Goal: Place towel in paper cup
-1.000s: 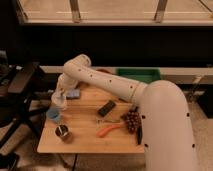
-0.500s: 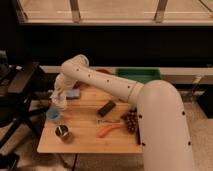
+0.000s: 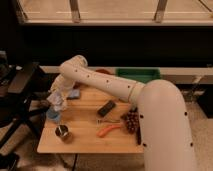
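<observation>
White towel (image 3: pixel 57 100) clamped in pincer (image 3: pixel 56 95); hangs directly above blue paper cup (image 3: pixel 53 117), table's (image 3: pixel 85 140) left edge.

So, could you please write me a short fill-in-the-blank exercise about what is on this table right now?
1. The pincer is at the table's ____ end, above the blue paper cup.
2. The white towel is bunched at the ____.
3. The metal cup stands nearer the table's ____ edge than the paper cup.
4. The orange carrot lies beside the dark ____.

Missing words: left; pincer; front; grapes
</observation>
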